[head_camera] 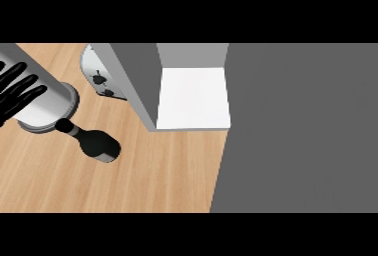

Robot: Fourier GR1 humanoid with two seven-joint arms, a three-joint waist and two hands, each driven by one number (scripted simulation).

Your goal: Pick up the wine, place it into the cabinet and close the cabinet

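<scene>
— Our left hand (18,90) sits nearest, fingers straight and spread, holding nothing.
— And the wine (98,144)?
— On the counter (148,175), just below-right of a silver cylinder, neck pointing back at it, base toward the open cabinet (192,97). Our right hand is out of view, so we'd reach with the left.

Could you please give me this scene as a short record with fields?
counter: wooden
wine bottle: dark, on the counter, held by no hand
cabinet: open, white inside showing
appliance: silver, two knobs, partly hidden by the cabinet's side
left hand: open, fingers spread, at the view's left edge
right hand: not in view
</scene>
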